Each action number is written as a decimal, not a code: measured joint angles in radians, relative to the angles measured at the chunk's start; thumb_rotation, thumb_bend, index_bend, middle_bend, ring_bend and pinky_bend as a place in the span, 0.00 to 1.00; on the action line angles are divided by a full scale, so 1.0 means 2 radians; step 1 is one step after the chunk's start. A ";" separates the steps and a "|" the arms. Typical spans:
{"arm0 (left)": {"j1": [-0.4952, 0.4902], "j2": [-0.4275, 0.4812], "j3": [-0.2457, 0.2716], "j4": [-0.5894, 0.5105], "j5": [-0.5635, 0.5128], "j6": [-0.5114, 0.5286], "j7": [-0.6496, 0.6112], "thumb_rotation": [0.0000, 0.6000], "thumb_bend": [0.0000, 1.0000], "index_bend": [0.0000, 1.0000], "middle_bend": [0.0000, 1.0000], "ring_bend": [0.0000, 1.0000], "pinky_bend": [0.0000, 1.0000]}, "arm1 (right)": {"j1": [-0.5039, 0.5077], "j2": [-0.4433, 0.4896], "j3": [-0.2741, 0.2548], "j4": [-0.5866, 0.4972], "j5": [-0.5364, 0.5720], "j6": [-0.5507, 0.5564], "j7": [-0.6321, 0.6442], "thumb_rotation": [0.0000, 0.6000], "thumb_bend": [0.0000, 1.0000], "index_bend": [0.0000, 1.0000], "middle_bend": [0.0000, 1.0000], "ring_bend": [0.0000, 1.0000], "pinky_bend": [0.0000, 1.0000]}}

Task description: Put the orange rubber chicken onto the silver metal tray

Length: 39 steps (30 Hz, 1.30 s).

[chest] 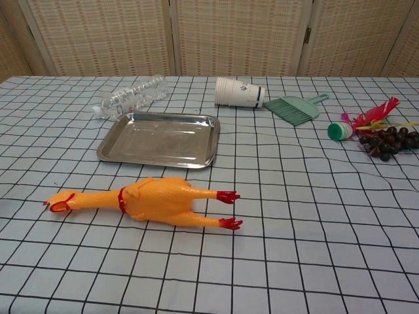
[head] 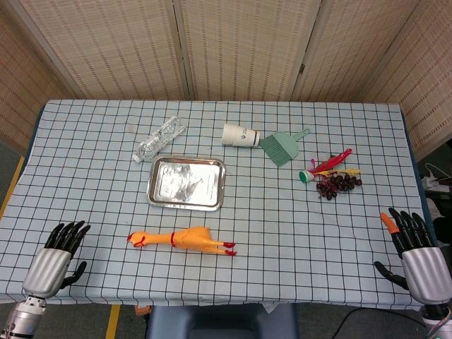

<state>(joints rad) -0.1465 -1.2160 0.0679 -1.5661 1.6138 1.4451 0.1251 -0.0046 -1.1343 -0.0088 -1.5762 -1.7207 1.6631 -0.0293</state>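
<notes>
The orange rubber chicken [head: 182, 239] [chest: 147, 199] lies on its side on the checked cloth, head to the left, red feet to the right. Just behind it sits the silver metal tray [head: 162, 199] [chest: 111, 150], with nothing in it. In the head view my left hand [head: 58, 256] hovers at the table's near left corner, fingers spread, holding nothing. Over at the near right edge, my right hand [head: 414, 250] is likewise spread and holds nothing. Both hands are well apart from the chicken. The chest view shows neither hand.
A clear plastic bottle [head: 159, 139] [chest: 129, 96] lies behind the tray. A stack of white paper cups [head: 241, 135] [chest: 239, 92] lies on its side beside a green dustpan [head: 285, 146] [chest: 294, 108]. A feathered shuttlecock [head: 326, 167] [chest: 364, 122] and dark grapes [head: 337, 185] [chest: 389, 141] are at the right.
</notes>
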 measured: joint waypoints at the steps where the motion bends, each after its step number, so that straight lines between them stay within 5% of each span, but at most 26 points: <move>1: 0.000 -0.001 0.000 0.000 0.001 -0.001 0.001 1.00 0.40 0.00 0.00 0.00 0.02 | 0.000 0.000 0.000 0.000 0.000 0.000 0.000 1.00 0.10 0.00 0.00 0.00 0.00; 10: -0.004 -0.008 0.016 -0.008 0.033 -0.011 -0.013 1.00 0.40 0.00 0.00 0.00 0.02 | -0.001 0.001 -0.004 -0.005 -0.005 -0.002 -0.008 1.00 0.10 0.00 0.00 0.00 0.00; 17: -0.028 -0.056 0.019 -0.023 0.069 -0.044 0.037 1.00 0.41 0.00 0.00 0.00 0.05 | 0.004 0.001 -0.007 -0.008 -0.002 -0.022 -0.010 1.00 0.10 0.00 0.00 0.00 0.00; 26: -0.077 -0.133 -0.023 -0.032 0.025 -0.126 0.078 1.00 0.42 0.00 0.00 0.00 0.10 | 0.009 0.013 -0.005 -0.013 0.014 -0.037 0.005 1.00 0.10 0.00 0.00 0.00 0.00; 39: -0.125 -0.223 -0.073 0.047 -0.073 -0.187 0.112 1.00 0.42 0.00 0.00 0.00 0.11 | 0.010 0.020 -0.005 -0.014 0.021 -0.043 0.019 1.00 0.10 0.00 0.00 0.00 0.00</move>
<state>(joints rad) -0.3972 -1.6625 -0.0771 -1.4727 1.4681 1.0717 0.3489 0.0157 -1.0934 -0.0181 -1.6046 -1.6789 1.5771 0.0092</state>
